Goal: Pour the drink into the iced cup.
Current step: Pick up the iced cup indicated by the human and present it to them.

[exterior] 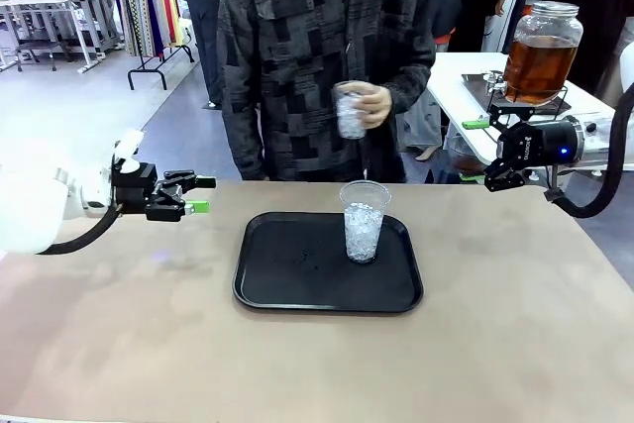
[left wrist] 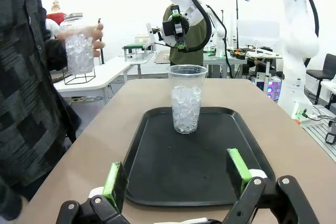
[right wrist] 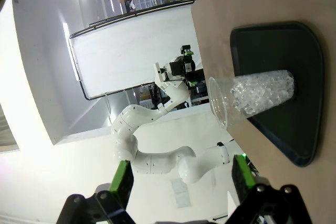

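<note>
An iced cup point(exterior: 364, 220) stands on a tray point(exterior: 287, 284), frame centre; the drink point(exterior: 538, 66) sits upper right. The left gripper point(exterior: 201, 195) and right gripper point(exterior: 482, 153) gape, empty.

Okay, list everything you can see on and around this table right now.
tray: one, black, middle of the table
cup on tray: one, clear, holds ice
held cup: one, clear, holds ice, in the person's hand
jar: one, clear with amber drink, side table far right
left gripper: one, black and green, open, left of tray
right gripper: one, black and green, open, raised at right
</note>
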### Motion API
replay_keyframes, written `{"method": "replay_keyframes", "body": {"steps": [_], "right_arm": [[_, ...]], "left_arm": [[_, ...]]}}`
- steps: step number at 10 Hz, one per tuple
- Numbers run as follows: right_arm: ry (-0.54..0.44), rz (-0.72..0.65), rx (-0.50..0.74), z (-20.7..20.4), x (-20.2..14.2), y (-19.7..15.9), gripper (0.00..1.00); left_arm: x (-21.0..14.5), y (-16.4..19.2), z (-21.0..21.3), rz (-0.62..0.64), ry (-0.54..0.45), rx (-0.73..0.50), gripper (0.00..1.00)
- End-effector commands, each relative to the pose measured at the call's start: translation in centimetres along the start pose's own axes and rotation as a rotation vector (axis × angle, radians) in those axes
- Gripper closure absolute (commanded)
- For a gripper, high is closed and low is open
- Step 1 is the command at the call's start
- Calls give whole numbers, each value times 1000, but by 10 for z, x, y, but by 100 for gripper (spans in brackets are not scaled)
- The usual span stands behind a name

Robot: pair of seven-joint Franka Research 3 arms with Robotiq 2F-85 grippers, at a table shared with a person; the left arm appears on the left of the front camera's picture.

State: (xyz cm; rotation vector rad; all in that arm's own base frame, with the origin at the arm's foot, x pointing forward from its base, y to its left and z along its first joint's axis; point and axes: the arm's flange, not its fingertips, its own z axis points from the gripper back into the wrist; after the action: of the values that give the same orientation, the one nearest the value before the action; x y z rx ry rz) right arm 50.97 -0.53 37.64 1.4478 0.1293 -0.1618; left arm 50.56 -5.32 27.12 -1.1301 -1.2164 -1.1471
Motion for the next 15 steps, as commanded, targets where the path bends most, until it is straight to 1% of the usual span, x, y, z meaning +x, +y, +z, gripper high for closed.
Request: {"method": "replay_keyframes", "body": {"steps": [1, 15], "right_arm": [[-5, 5, -3, 0, 1, 2, 0], [-5, 5, -3, 0, 1, 2, 0]], "left_arm": [[2, 0, -1, -3, 0, -1, 0], [2, 0, -1, -3, 0, -1, 0]]}}
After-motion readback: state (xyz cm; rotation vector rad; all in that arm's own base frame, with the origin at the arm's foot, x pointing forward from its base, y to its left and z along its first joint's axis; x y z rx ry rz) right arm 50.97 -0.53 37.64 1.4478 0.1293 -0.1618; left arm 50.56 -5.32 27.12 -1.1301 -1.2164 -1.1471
